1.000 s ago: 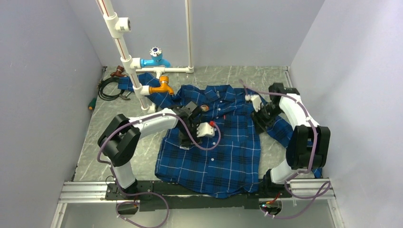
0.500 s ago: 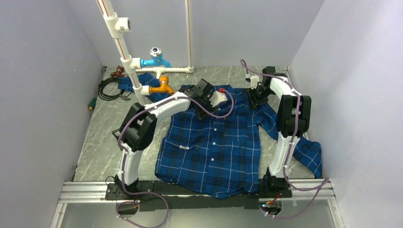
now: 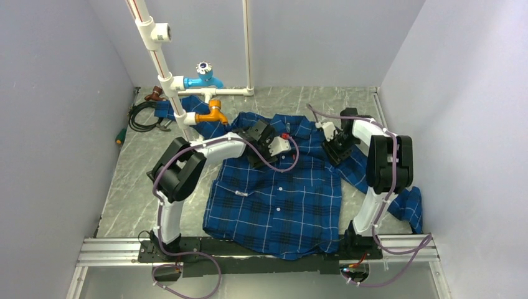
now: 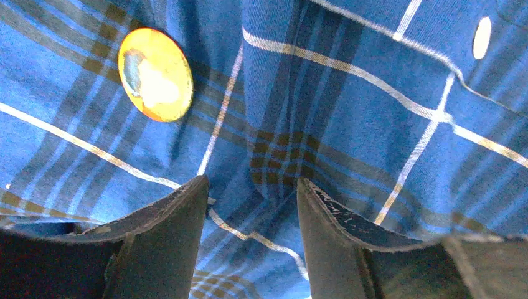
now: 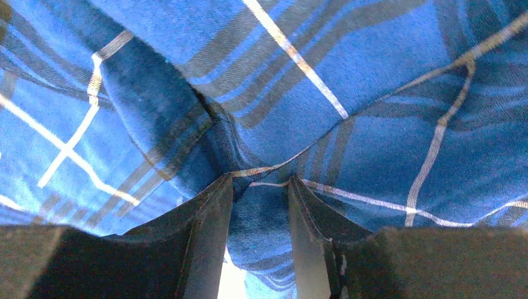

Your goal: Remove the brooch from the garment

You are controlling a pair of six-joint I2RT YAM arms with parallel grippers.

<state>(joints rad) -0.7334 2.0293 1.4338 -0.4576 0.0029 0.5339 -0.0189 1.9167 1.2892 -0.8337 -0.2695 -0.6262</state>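
Observation:
The garment [image 3: 280, 199], a blue plaid shirt, lies flat on the table with its collar at the far side. The brooch [image 4: 155, 75], a round bronze disc with a pale centre, is pinned to the cloth up and left of my left gripper [image 4: 251, 187]. That gripper is open and its fingertips [image 4: 193, 193] rest on the fabric beside the brooch without touching it. In the top view the left gripper [image 3: 257, 151] sits on the upper chest and hides the brooch. My right gripper [image 5: 258, 184] is shut on a pinched fold of the shirt at the right shoulder [image 3: 335, 151].
A white pipe frame [image 3: 168, 81] with a blue fitting [image 3: 204, 78] and an orange fitting [image 3: 212, 115] stands at the back left, over the shirt's left sleeve. Black cables [image 3: 144, 115] lie by the left wall. Walls close in three sides.
Both grippers had swung out to the collar and far edge half a second ago. They have come back down, the left onto the chest by the brooch, the right onto the shoulder.

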